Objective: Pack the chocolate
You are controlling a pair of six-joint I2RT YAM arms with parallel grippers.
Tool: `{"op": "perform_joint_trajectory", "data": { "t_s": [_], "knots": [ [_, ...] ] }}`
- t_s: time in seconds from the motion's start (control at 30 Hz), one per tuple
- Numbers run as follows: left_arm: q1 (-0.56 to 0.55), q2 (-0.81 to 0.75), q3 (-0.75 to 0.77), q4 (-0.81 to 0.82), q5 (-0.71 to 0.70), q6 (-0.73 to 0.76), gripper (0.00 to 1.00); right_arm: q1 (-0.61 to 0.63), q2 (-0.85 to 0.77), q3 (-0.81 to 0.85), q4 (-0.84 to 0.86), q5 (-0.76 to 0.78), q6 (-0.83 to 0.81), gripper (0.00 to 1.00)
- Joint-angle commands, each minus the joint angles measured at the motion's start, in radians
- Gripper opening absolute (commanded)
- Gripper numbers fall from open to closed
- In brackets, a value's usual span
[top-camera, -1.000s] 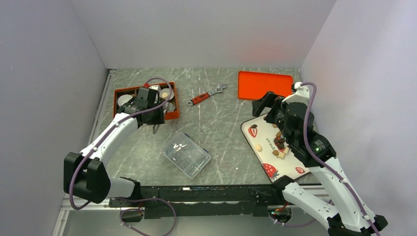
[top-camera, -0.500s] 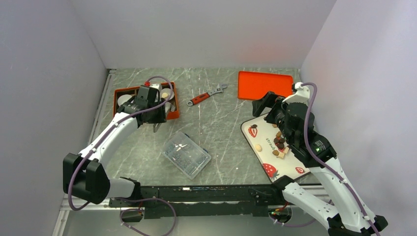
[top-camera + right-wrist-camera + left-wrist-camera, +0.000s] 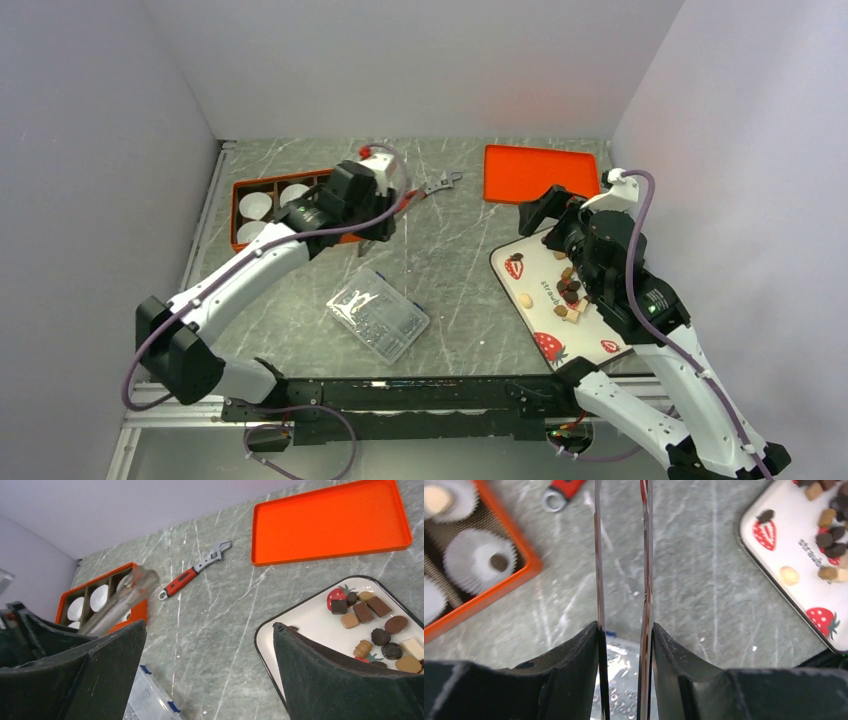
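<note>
Two arms reach over a grey marbled table (image 3: 455, 270), and we see most of the chocolate (image 3: 570, 290) lying on a white tray (image 3: 310, 622) printed with strawberries, at the table's right side. Dark, tan and cream pieces crowd together near the tray's middle, and one tan piece (image 3: 789, 575) sits apart from them toward the tray's left edge. We find two more pieces at the left, in an orange compartment box (image 3: 237, 215). There the left wrist view shows a tan one inside a white paper cup (image 3: 461, 502) and a dark piece (image 3: 499, 562) in the cup next to it.

The left gripper (image 3: 621, 510) carries two long, thin metal blades and hangs above bare table between the box and the tray, over the far edge of a clear plastic case (image 3: 380, 315). Its blades stand a narrow gap apart. We see nothing between them along the length that shows, but their tips run out of the wrist view. From above, the left arm covers part of a red-handled wrench (image 3: 195, 572).

The right gripper (image 3: 209, 630) hovers above the far end of the white tray with its fingers spread wide and nothing between them. Beyond it an orange lid (image 3: 540, 172) lies flat on the table, well apart from the box.
</note>
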Motion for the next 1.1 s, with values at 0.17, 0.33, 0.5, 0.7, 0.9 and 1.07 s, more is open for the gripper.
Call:
{"op": "perform_joint_trajectory", "data": {
  "t_s": [0.17,0.33,0.5,0.7,0.9,1.07],
  "knots": [
    [-0.225,0.208,0.181,0.150,0.039,0.040,0.44,-0.003,-0.082,0.051,0.011,0.091,0.018,1.00],
    [-0.314,0.331,0.278,0.159,0.033,0.058,0.44,-0.003,-0.106,0.063,-0.004,0.126,0.023,1.00],
    [-0.376,0.436,0.363,0.173,0.039,0.069,0.44,-0.002,-0.118,0.084,-0.029,0.153,0.024,1.00],
    [-0.446,0.546,0.427,0.209,0.075,0.086,0.45,-0.004,-0.141,0.106,-0.072,0.184,0.034,1.00],
    [-0.507,0.621,0.464,0.230,0.113,0.119,0.45,-0.004,-0.178,0.129,-0.104,0.228,0.041,1.00],
    [-0.536,0.663,0.482,0.235,0.151,0.129,0.46,-0.003,-0.181,0.138,-0.125,0.245,0.037,1.00]
  ]
}}
